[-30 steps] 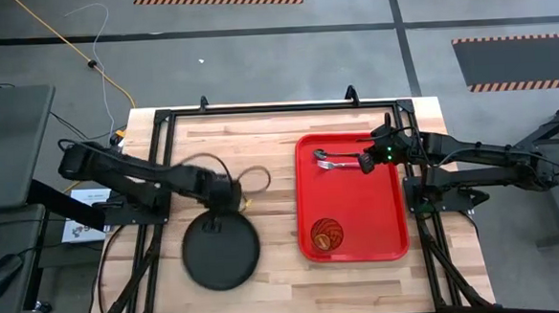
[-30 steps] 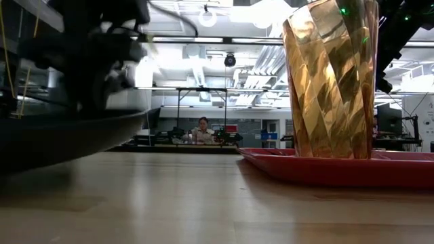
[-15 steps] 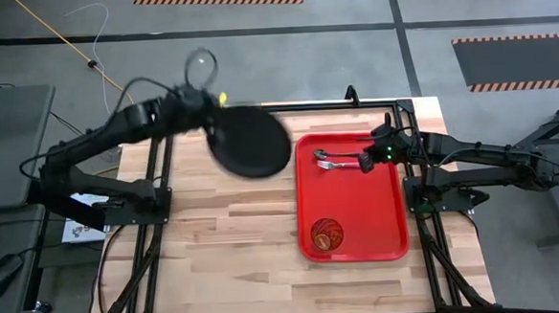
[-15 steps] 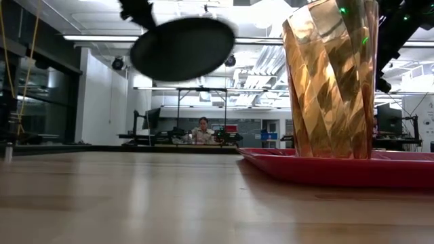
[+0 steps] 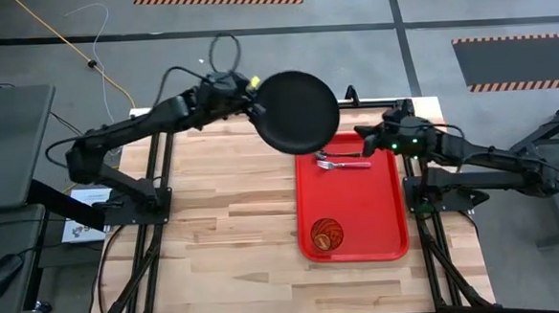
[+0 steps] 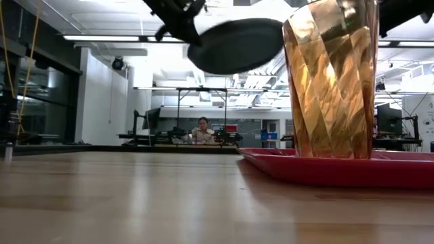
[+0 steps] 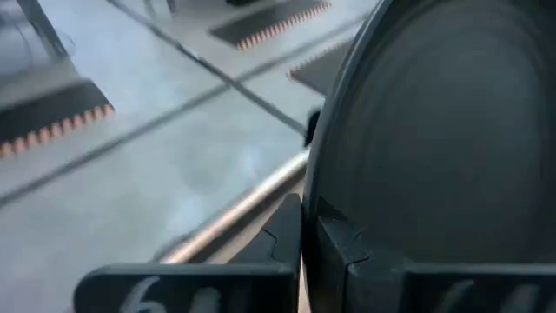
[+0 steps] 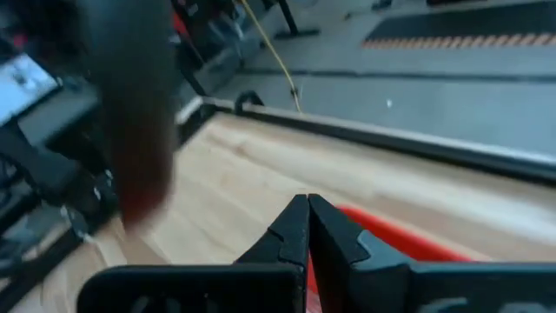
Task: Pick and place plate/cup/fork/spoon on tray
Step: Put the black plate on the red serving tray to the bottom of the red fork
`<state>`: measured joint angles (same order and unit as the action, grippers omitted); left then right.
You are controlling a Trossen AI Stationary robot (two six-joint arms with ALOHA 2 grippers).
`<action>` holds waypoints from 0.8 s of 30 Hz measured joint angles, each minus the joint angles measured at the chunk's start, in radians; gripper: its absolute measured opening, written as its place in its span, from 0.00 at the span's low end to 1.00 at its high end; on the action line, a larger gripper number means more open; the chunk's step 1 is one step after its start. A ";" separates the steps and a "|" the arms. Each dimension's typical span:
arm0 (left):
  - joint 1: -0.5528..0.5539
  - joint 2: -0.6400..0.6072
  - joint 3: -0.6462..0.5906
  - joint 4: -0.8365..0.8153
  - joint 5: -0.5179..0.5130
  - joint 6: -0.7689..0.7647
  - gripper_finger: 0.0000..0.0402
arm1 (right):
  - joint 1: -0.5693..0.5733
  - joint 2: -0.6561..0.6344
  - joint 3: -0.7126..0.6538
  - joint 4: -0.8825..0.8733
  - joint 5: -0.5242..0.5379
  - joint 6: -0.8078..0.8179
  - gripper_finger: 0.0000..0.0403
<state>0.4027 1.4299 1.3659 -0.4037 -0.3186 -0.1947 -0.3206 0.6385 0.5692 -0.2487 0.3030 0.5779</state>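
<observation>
The plate (image 5: 299,112) hangs in the air, pinched at its rim by the left gripper (image 5: 249,89), above the table's far edge and overlapping the far left corner of the tray (image 5: 388,218). What matters for the set-down is that the tray lies to the right and toward the near side of the plate, with free red floor between the utensils at its far end and the cup (image 5: 327,234) standing at its near end. The fork (image 5: 342,165) and spoon (image 5: 339,154) lie side by side across the tray's width, directly under the plate's path. The left arm reaches out long across the table. The right gripper (image 5: 363,133) hovers over the tray's far right corner, fingers pressed together and holding nothing.
</observation>
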 joint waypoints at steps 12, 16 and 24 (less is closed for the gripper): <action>-0.025 0.074 0.000 0.013 0.004 -0.166 0.00 | 0.000 -0.184 0.000 0.015 0.072 -0.036 0.00; -0.025 0.073 0.000 0.015 0.003 -0.198 0.00 | 0.000 -0.210 0.000 0.074 0.073 -0.037 0.00; -0.025 0.073 0.000 0.013 0.003 -0.240 0.00 | 0.000 -0.219 0.000 0.185 0.070 -0.037 0.00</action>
<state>0.3780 1.5028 1.3655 -0.3908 -0.3160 -0.4349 -0.3206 0.4198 0.5694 -0.0640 0.3735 0.5412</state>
